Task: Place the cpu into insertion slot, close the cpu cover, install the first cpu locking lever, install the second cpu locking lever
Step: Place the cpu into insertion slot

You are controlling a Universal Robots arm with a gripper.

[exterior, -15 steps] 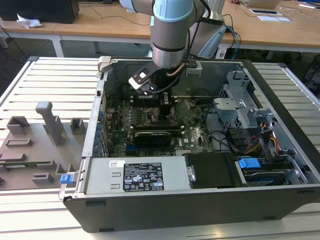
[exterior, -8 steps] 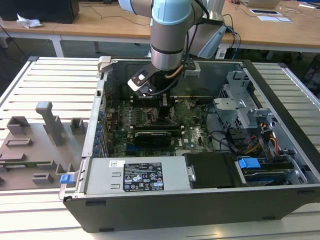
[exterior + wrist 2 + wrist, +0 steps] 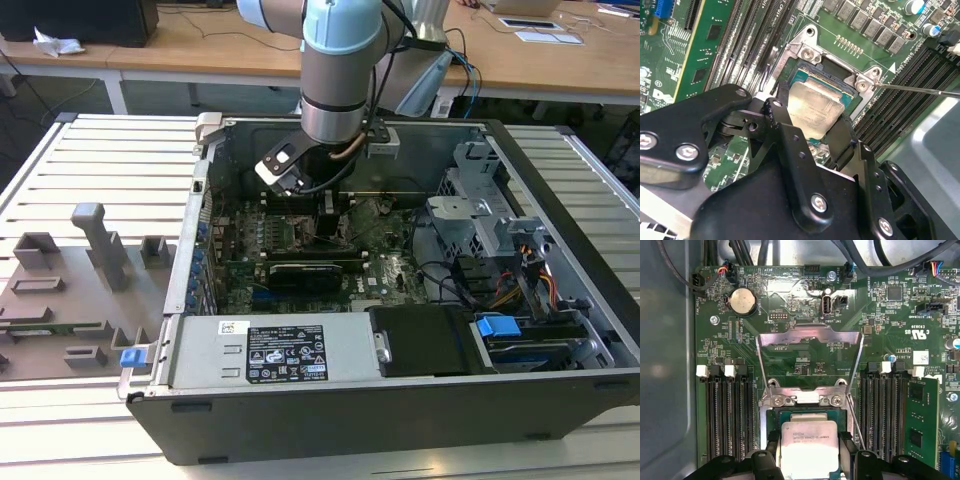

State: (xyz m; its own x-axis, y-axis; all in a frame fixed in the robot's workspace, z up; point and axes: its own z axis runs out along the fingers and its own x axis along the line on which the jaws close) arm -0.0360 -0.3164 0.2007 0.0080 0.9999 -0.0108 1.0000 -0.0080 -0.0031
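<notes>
While gripped in tool [image 3: 812, 122], cpu [image 3: 809, 442] sits over insertion slot [image 3: 775, 415].

Robotics lab, with a workstation set up for computer assembly.
A pale blue and silver jointed robot arm [image 3: 340, 70] reaches into an open black desktop computer case [image 3: 350, 420], which lies on a counter [image 3: 100, 150] of pale slatted metal profiles. A flat grey plate of moulded plastic fixtures [image 3: 70, 290] sits at the exterior view's left. Long light wooden desks [image 3: 200, 45] with white papers [image 3: 548, 32] stand behind.
</notes>
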